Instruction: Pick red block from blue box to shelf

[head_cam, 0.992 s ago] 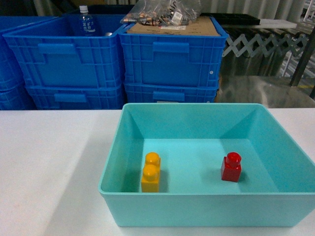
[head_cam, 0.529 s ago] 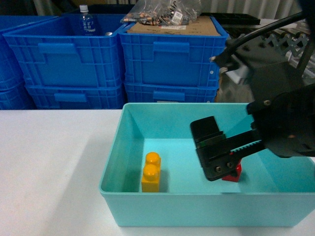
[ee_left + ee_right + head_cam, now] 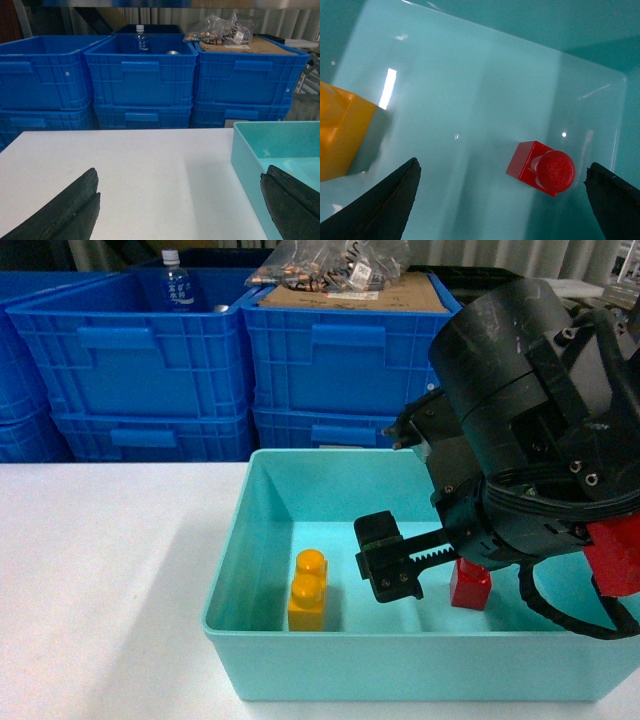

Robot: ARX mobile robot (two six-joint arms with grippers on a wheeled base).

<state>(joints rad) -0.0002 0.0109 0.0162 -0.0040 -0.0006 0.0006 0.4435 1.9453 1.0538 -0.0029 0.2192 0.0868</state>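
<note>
In the head view, the right hand [image 3: 452, 562] hangs inside the blue box [image 3: 300, 665], its big black body covering the right part of the box. Its fingers are spread wide; only the left finger [image 3: 388, 558] is clear to see. The red block [image 3: 470, 585] stands on the box floor just to the right of that finger, half hidden under the arm. An orange brick [image 3: 307, 591] stands further out on the left side of the finger, apart from it.

In the left wrist view, the left hand [image 3: 182, 212] is open over the white tabletop [image 3: 135, 175], and the box rim [image 3: 245, 150] is near its right finger.

In the right wrist view, the red block [image 3: 542, 167] lies between the open fingers, closer to the right one [image 3: 615, 202] and touching neither. The orange brick [image 3: 342, 132] is above the left finger [image 3: 385, 205].
</note>
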